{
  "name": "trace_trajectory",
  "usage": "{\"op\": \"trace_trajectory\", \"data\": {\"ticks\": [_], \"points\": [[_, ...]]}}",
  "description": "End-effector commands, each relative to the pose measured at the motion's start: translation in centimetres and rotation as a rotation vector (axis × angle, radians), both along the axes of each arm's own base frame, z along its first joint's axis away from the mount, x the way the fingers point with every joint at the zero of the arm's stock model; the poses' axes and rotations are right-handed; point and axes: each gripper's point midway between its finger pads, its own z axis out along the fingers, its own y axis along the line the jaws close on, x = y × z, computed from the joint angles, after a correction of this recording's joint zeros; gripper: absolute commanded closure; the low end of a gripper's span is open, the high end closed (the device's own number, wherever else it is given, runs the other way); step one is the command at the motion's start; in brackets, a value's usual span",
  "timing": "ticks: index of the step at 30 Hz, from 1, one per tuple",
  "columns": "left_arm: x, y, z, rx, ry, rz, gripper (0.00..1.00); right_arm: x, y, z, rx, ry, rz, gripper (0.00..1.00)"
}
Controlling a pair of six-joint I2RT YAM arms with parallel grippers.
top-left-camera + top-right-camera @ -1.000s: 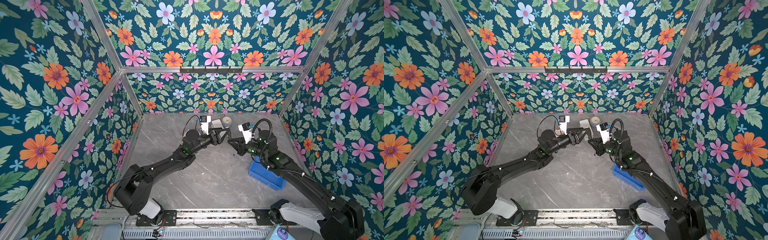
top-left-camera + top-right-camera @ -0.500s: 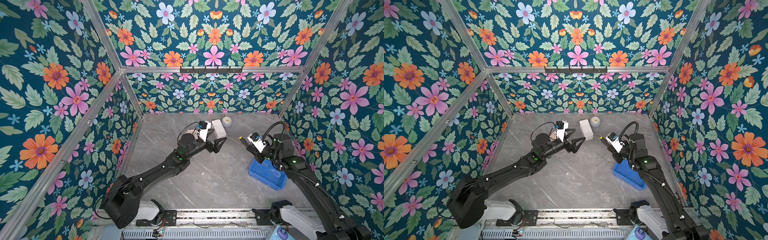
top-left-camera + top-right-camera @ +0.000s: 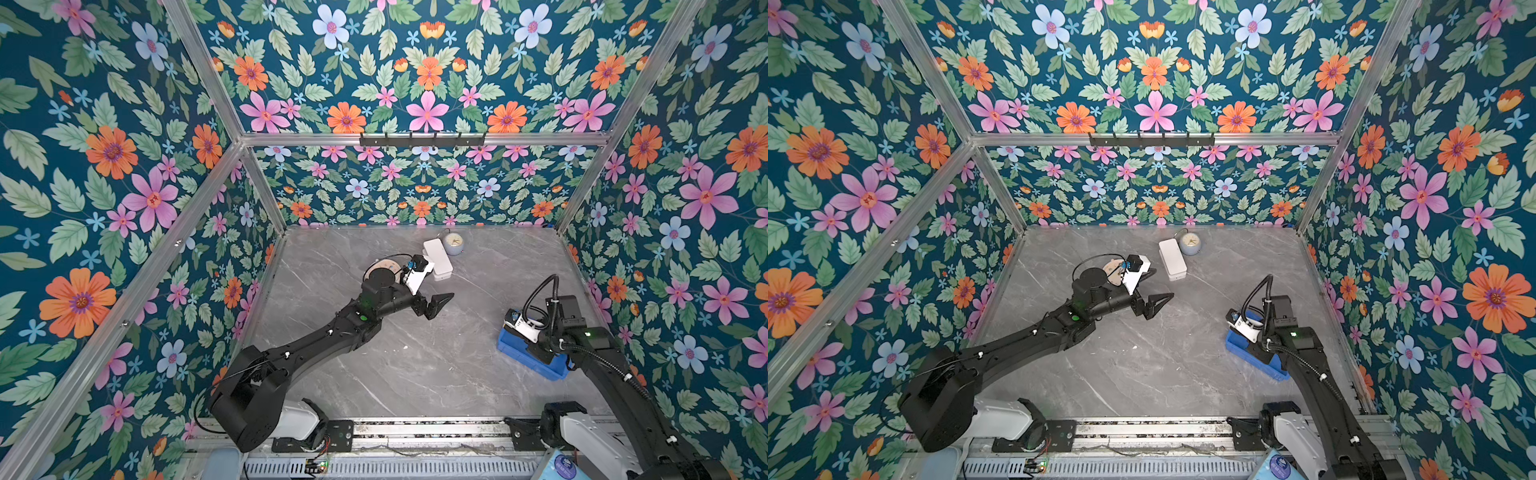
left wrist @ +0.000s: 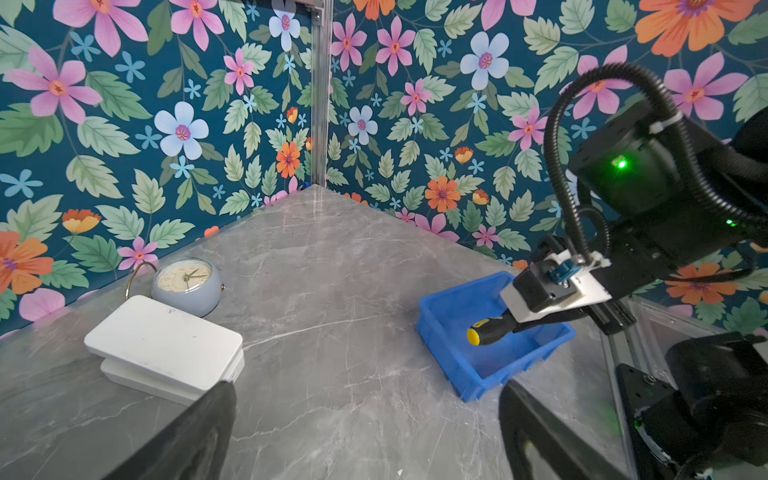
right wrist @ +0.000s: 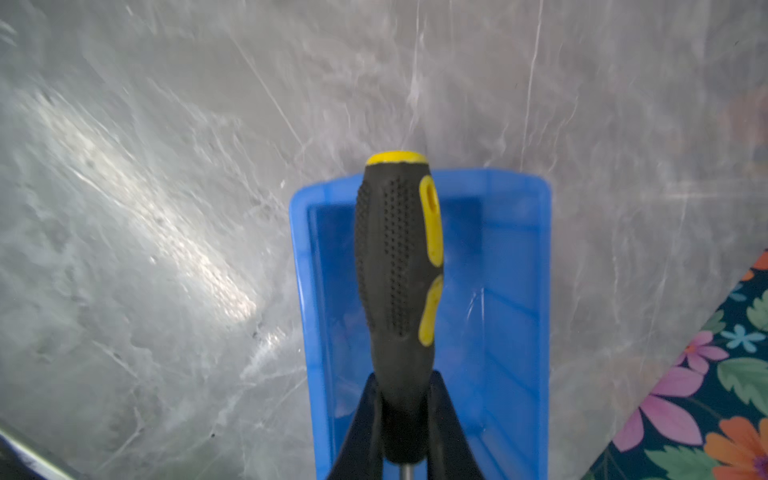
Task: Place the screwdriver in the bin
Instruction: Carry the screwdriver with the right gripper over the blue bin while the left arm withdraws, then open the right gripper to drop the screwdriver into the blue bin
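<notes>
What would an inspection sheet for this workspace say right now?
Surface: grey marbled table, nothing spilled.
Job's things: screwdriver held handle-first over the blue bin, not yet released.
Clutter: white box and clock close together by the back wall.
Grippers: right gripper jaws shut on the screwdriver; left gripper jaws wide open, empty.
Cables: black corrugated hose loops above the right wrist.
Surroundings: floral walls, aluminium frame, black hook rail.
</notes>
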Motion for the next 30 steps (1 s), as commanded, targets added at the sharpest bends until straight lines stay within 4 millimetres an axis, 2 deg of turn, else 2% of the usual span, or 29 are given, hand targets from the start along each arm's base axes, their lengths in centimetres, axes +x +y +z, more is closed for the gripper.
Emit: {"op": "trace_trajectory", "data": {"ticks": [1,5,10,17,25,27,30], "points": [[-1.4,-0.5,0.2,0.011,-0.055,-0.090,0.00,0.9,-1.5,-0.9,-0.084,-0.056,-0.023,1.00],[-3.5,-0.5,-0.6,0.062,-0.107,-0.199,0.00,1.1,-1.7,-2.1,-0.080,-0.058,-0.051,1.00],[-5.5,-0.2,-2.4,0.167,-0.157,-0.314,0.00,1.9,-1.8,-2.8,-0.080,-0.052,-0.066,1.00],[-5.6,0.4,-4.2,0.306,-0.162,-0.333,0.00,3.5,-2.0,-3.8,-0.067,-0.041,-0.089,1.00],[-5.3,0.3,-4.1,0.292,-0.153,-0.309,0.00,4.0,-1.8,-3.8,-0.032,-0.041,-0.100,0.99],[-5.3,0.2,-4.0,0.283,-0.153,-0.306,0.00,3.9,-1.6,-3.6,-0.024,-0.047,-0.096,0.92],[-5.2,0.3,-4.0,0.282,-0.154,-0.301,0.00,3.8,-1.4,-3.3,-0.012,-0.054,-0.090,0.61]]}}
